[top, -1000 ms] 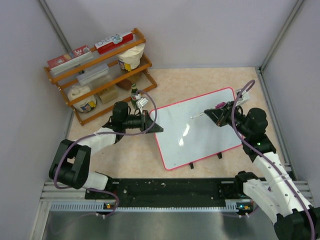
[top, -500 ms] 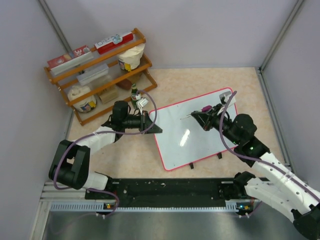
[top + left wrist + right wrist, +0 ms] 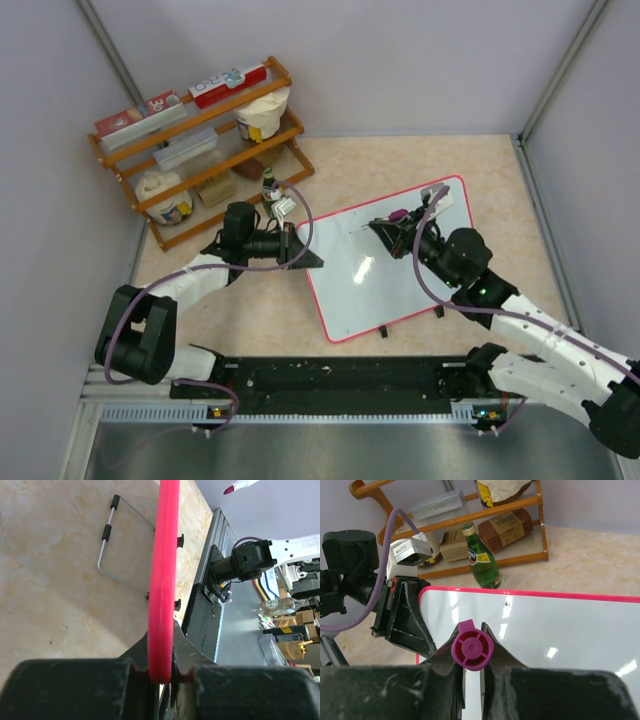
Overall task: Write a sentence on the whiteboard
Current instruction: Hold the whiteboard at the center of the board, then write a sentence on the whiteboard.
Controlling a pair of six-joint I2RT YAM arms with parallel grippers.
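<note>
The whiteboard (image 3: 400, 285), white with a red-pink frame, lies tilted on the table at centre right. No sentence shows on it; its face looks blank. My left gripper (image 3: 300, 252) is shut on the board's left frame edge, seen edge-on in the left wrist view (image 3: 162, 580) between the fingers (image 3: 161, 672). My right gripper (image 3: 397, 228) is shut on a magenta marker (image 3: 472, 649) above the board's upper middle, its tip (image 3: 362, 232) pointing left. The board (image 3: 560, 625) fills the lower part of the right wrist view, with the left gripper (image 3: 407, 615) at its corner.
A wooden rack (image 3: 200, 140) with boxes and jars stands at the back left. A green bottle (image 3: 268, 185) stands in front of it, close to the board's corner (image 3: 482, 560). The board's wire stand (image 3: 120, 545) rests on the table. A black rail (image 3: 330, 380) runs along the near edge.
My right arm has carried the marker leftward over the board, from near its right edge to its upper middle. The left gripper and the board have stayed put.
</note>
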